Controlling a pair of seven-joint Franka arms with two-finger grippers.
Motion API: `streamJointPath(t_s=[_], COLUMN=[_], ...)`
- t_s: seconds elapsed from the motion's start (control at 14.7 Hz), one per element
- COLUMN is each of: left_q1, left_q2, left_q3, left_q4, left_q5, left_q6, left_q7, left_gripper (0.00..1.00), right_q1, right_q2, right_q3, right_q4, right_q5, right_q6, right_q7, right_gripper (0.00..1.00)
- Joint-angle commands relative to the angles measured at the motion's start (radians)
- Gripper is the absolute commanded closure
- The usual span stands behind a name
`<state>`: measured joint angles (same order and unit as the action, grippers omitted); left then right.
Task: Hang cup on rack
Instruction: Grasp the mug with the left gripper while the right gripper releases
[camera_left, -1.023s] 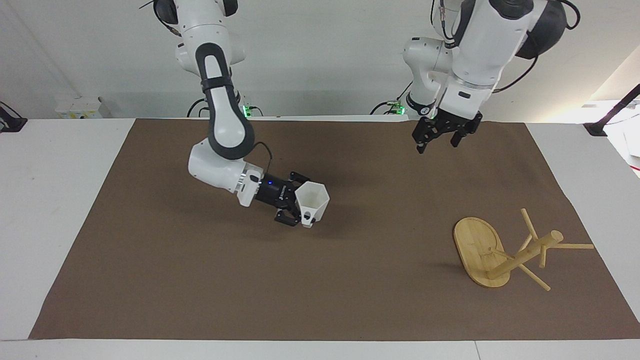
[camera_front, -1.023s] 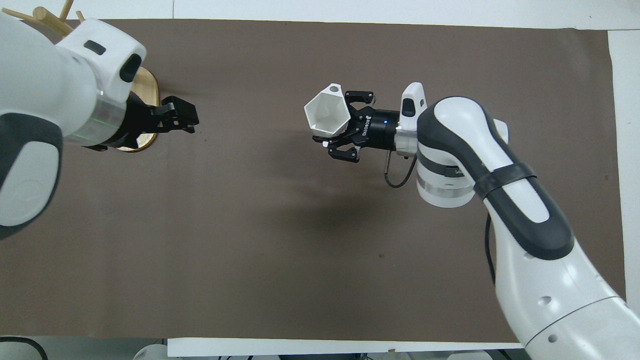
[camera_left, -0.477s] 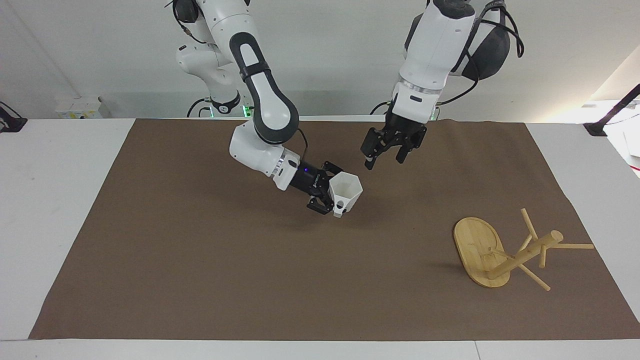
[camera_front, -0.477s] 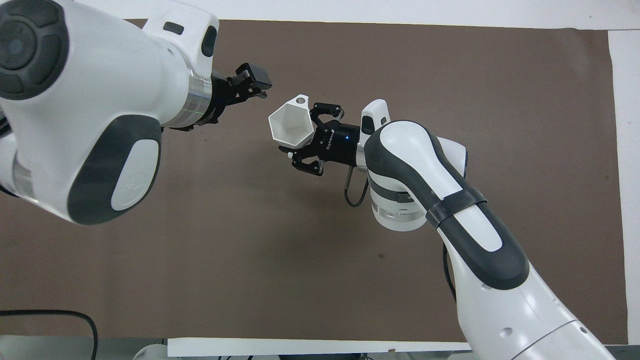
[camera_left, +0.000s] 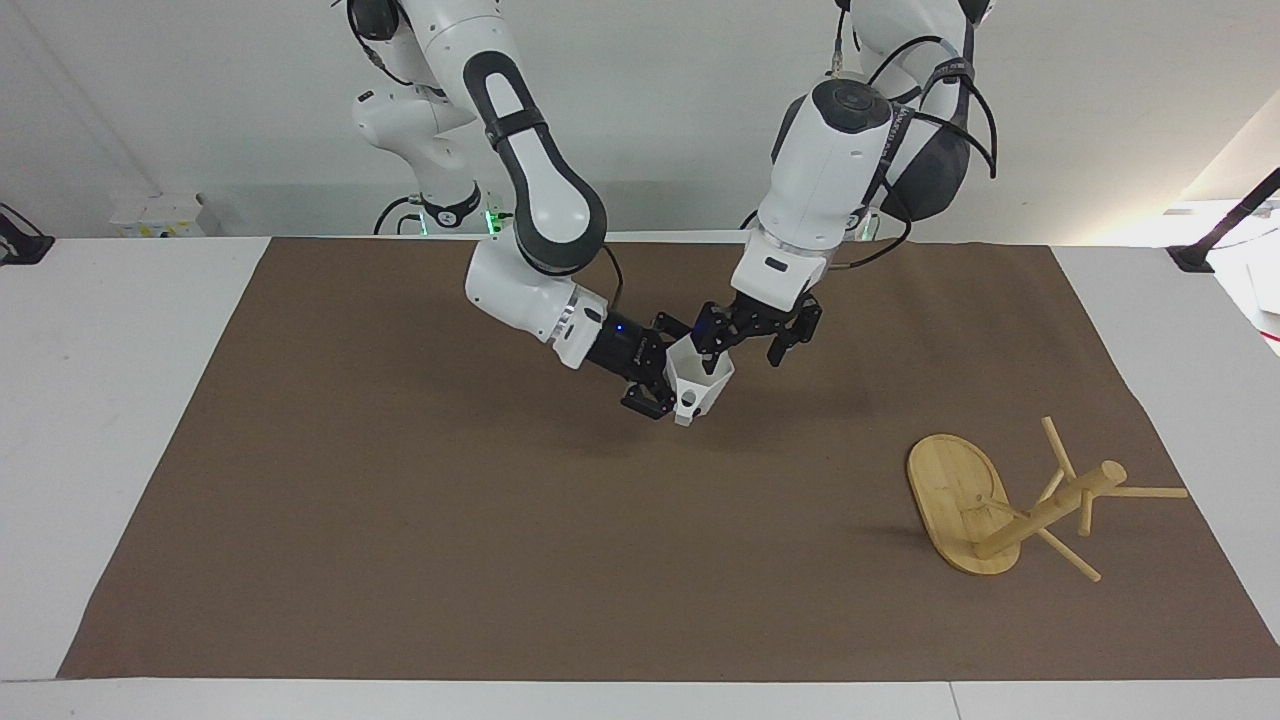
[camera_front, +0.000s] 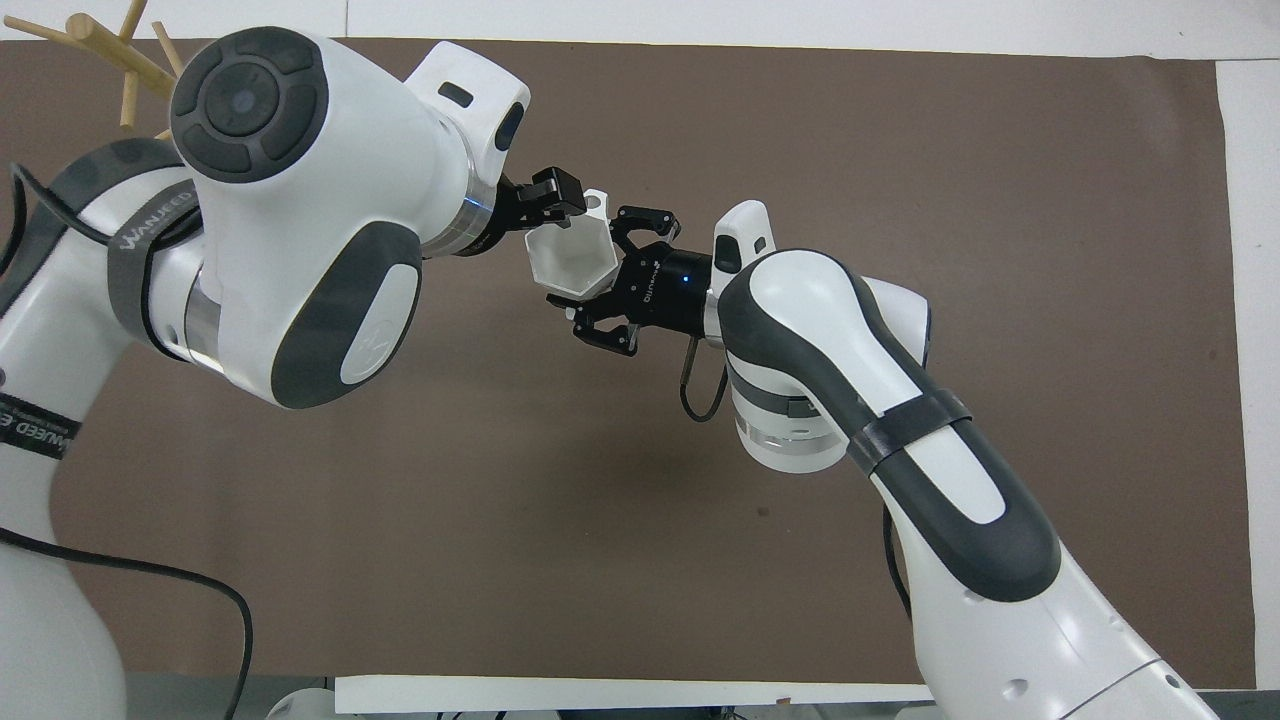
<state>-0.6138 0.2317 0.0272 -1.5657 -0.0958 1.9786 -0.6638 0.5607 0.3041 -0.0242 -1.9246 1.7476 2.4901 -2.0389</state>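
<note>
1. Cup (camera_left: 697, 385), small, white, faceted plastic: our right gripper (camera_left: 655, 385) holds it in the air over the middle of the brown mat (camera_left: 400, 520), jaws closed on its tapered end.
2. Our left gripper (camera_left: 745, 340) is at the cup's rim; its jaws are open.
3. To hand over well, we should close the left firmly on the rim before the right lets go.
4. Inside, the cup looks empty.
5. Our bamboo rack (camera_left: 1010, 505) stands upright toward the left arm's end, so it needs no righting.

The left tool (camera_left: 738, 338) has swung in from the rack's end to the cup (camera_left: 697, 381).
</note>
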Motion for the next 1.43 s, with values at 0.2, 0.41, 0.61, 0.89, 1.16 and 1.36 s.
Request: streamJointPath(t_s=[0.2,0.41,0.61,0.89,1.16,1.36], left_q1=[-0.020,-0.021,-0.021,-0.021,-0.021,-0.020], left_q2=[-0.023,-0.026,-0.026,-0.028,-0.026,-0.026], left_q3=[0.013,0.013,0.014,0.013,0.013,0.014], left_q4=[-0.040,-0.040,-0.037,-0.040,-0.039,-0.028], left_q5=[-0.012,-0.012,-0.012,-0.013,-0.016,-0.028], left_q6=[-0.040,-0.061,-0.061,-0.066,-0.067,-0.101], left_q7=[0.079,0.081,0.084,0.087,0.089,0.084], left_gripper=[0.36,0.73,1.00,1.00,1.00,1.00], right_q1=[0.004,0.004,0.002,0.002,0.001,-0.008], right_q2=[-0.014,-0.014,-0.014,-0.014,-0.014,-0.065], right_q3=[0.000,0.000,0.000,0.000,0.000,-0.002], right_q4=[-0.007,-0.007,-0.007,-0.008,-0.008,-0.040], right_q5=[0.043,0.044,0.044,0.049,0.050,0.046], right_q6=[0.004,0.006,0.006,0.006,0.006,0.018], right_q7=[0.009,0.009,0.009,0.009,0.012,0.016], right_gripper=[0.67,0.67,0.66,0.66,0.19,0.00])
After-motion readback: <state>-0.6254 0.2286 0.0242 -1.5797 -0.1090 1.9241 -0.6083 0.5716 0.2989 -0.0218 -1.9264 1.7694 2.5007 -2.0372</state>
